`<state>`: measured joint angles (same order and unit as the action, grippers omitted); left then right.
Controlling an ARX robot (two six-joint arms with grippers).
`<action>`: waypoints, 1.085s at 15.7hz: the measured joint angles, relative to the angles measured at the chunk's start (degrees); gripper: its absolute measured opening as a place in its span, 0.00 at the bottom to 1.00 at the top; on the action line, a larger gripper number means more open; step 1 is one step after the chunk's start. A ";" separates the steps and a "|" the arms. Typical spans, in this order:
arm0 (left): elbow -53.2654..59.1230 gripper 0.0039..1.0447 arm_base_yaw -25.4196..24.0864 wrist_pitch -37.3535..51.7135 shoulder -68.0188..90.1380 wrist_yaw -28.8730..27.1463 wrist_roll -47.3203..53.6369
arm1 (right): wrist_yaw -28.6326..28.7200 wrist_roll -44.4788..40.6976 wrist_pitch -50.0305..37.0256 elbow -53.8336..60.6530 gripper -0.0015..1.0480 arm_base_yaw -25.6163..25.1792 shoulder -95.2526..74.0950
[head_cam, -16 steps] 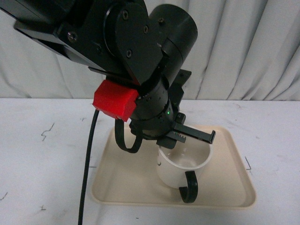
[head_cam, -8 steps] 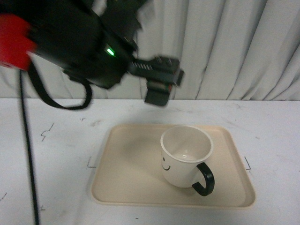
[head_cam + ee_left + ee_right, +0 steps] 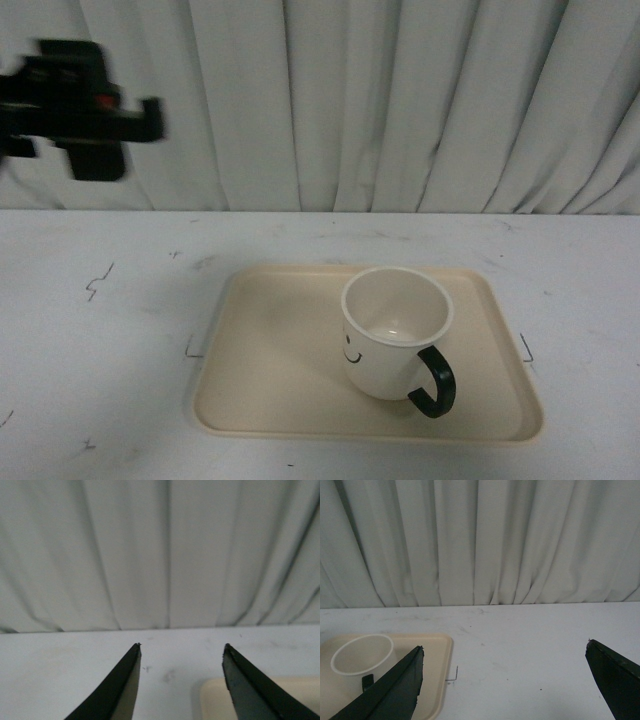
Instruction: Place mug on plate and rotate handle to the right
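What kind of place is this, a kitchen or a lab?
Likely a lab test bench: white table with black marks, white curtain backdrop, one mug on a beige plate.

White table (image 3: 100,380), beige plate (image 3: 270,370) lying flat on it

Worktop (image 3: 90,350) viewed downward from its near edge in front view, curtain (image 3: 165,555) faced low by both wrist views, plate (image 3: 437,680) shared throughout
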<state>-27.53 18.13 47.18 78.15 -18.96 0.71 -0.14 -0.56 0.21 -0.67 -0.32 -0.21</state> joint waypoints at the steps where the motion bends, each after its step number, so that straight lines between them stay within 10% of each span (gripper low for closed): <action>1: 1.99 0.38 -1.62 1.99 -3.80 1.05 -0.33 | 0.02 0.00 -0.02 0.00 0.94 0.00 0.00; 5: 12.96 0.02 -6.19 1.25 -12.76 7.26 -0.48 | 0.11 0.00 0.00 0.00 0.94 0.00 0.00; 17: 27.02 0.01 -18.01 -11.30 -40.41 18.95 -0.66 | 0.13 0.00 0.00 0.00 0.94 0.00 0.00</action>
<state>-0.51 0.12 35.88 37.74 -0.01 0.05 -0.01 -0.56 0.21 -0.67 -0.32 -0.21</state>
